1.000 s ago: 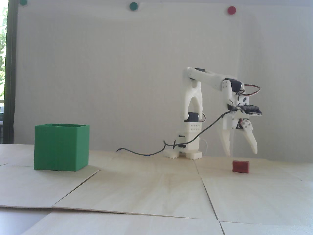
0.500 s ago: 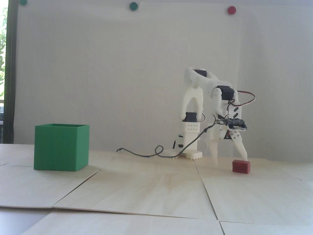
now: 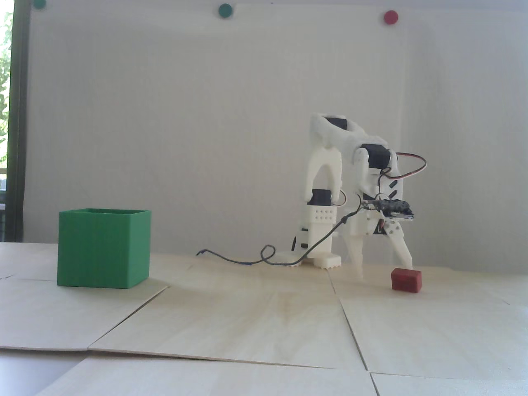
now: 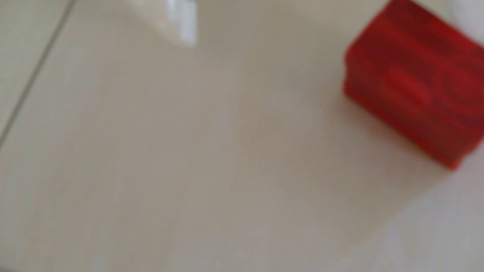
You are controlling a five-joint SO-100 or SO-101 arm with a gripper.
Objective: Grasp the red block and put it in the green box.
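The red block [image 3: 406, 280] lies on the wooden table at the right in the fixed view. The white arm bends down over it with its gripper [image 3: 383, 267] open, tips pointing down near the table. One fingertip [image 3: 407, 260] hovers just behind the block; the other [image 3: 359, 269] stands well to its left. In the blurred wrist view the block [image 4: 416, 81] fills the upper right, and one white fingertip [image 4: 180, 23] shows at the top left; the second finger is only a pale blur at the top right corner. The green box [image 3: 103, 247] stands far left, open at the top.
A dark cable [image 3: 264, 255] trails over the table from the arm's base [image 3: 317, 247] toward the left. The table is made of light wooden panels with seams [image 3: 342, 305]. Bare tabletop lies between the box and the arm.
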